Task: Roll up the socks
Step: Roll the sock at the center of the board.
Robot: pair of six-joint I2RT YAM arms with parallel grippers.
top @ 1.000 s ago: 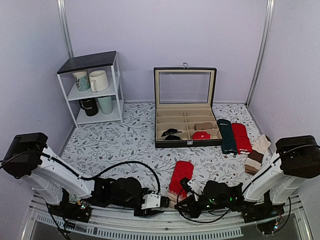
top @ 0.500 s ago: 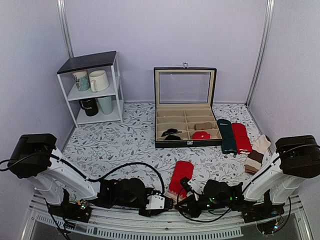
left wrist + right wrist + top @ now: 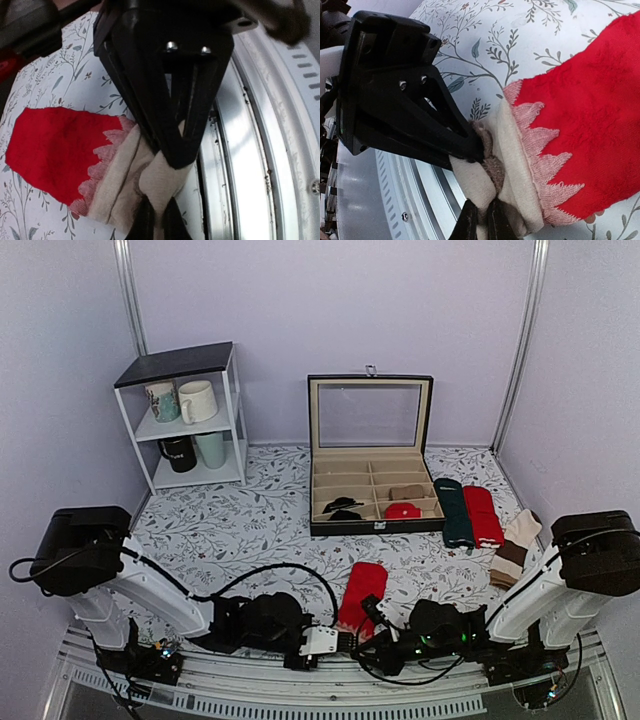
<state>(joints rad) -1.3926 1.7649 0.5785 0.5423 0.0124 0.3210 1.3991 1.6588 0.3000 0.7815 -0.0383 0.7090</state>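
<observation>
The socks (image 3: 361, 592) lie stacked on the floral cloth just in front of the arms, red with a beige end nearest the table edge. In the left wrist view the red part (image 3: 55, 145) runs into the beige end (image 3: 120, 175), and my left gripper (image 3: 158, 221) is shut on a fold of that beige end. My right gripper (image 3: 481, 220) is shut on the same beige end (image 3: 517, 150), opposite the left one. Seen from above, the left gripper (image 3: 342, 640) and right gripper (image 3: 368, 640) meet tip to tip at the socks' near end, hiding it.
A black compartment box (image 3: 371, 496) with its lid up stands behind the socks. A dark green sock (image 3: 456, 512), a plain red sock (image 3: 483, 515) and beige-brown socks (image 3: 512, 546) lie at right. A white shelf (image 3: 188, 420) with mugs stands back left. A metal rail (image 3: 250, 150) edges the table.
My left gripper has slid right to the socks' beige end and closed on it. The right gripper has kept its grip and place.
</observation>
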